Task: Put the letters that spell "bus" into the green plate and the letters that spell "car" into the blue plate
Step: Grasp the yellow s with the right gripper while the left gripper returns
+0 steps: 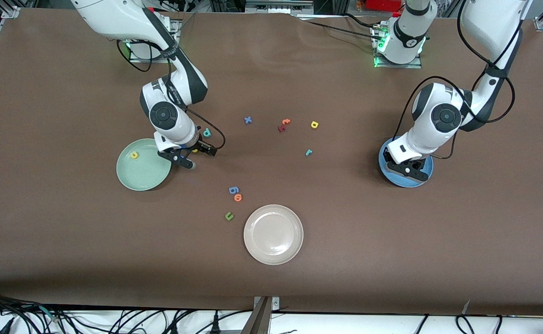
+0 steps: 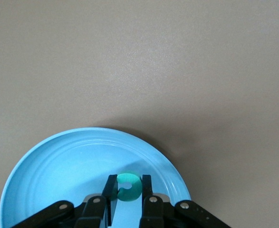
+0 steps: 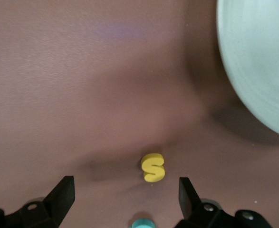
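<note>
Start from the brown surface [image 1: 271, 287]: three plates sit on it, the green plate [image 1: 144, 164] toward the right arm's end, the blue plate [image 1: 406, 169] toward the left arm's end, and a cream plate [image 1: 273, 234] between them, nearest the front camera and not part of the job. The green plate already holds the yellow-orange "u" [image 1: 134, 155]. Your left gripper [image 2: 128, 190] hangs over the blue plate, clenched on the teal "c" [image 2: 128, 186]; judged from the wrist view it is well inside the rim, so lower a little and let go there rather than at the edge, then lift straight so the foam does not cling to a finger. Your right gripper [image 3: 125, 194] is spread wide and empty, low over the surface just beside the green plate, with the yellow "s" [image 3: 153, 167] lying flat between its fingers but slightly ahead of them. Advance until the "s" sits centred, descend to touch the surface lightly, then close; the piece is thin and light, so a skewed pinch would likely flip it away. The teal "b" [image 1: 206, 132] lies just beside the right wrist, farther from the front camera; keep clear of it. Still out on the surface: yellow "a" [image 1: 314, 124], teal "r" [image 1: 308, 152].
</note>
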Controlling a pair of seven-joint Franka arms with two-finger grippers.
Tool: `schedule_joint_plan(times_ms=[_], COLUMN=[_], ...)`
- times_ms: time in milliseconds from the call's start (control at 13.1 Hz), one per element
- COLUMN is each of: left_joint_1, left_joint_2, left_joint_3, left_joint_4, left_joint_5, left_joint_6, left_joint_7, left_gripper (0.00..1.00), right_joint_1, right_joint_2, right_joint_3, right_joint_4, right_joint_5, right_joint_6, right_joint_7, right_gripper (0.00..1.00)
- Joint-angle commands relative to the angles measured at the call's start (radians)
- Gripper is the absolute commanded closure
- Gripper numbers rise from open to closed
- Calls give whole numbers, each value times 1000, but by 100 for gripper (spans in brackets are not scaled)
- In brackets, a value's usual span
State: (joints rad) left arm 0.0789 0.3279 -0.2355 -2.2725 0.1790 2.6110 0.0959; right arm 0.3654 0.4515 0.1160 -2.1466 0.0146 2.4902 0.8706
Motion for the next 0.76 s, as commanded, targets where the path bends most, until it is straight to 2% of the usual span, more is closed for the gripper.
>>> schedule_joint_plan(times_ms=[0,76,153,458,687], left_joint_1=[28,39,41,32,-2], left_joint_2=[-41,-38,-39,-41,-27], left_joint_3=[-7,-7,-7,-8,-82], left_joint_4=[-51,-44,-42,-36,-13], left_joint_5=[-12,-12,-13,-15,-26], left_joint_6=[32,26,24,23,23], left_joint_7=[71,94,88,79,-42], left_gripper=[74,7,0,0,0], right_joint_1=[-2,-2,-2,-2,-3], right_joint_2=[3,3,3,4,12], right_joint_3=[-1,-7,-10,-33,-36], right_joint_4=[-27,-29,-29,-29,-29], right_joint_5=[-1,-2,-2,-4,-4], right_joint_6=[30,29,29,32,39], right_joint_7=[8,7,7,-36,-51], right_gripper=[4,5,9,16,23])
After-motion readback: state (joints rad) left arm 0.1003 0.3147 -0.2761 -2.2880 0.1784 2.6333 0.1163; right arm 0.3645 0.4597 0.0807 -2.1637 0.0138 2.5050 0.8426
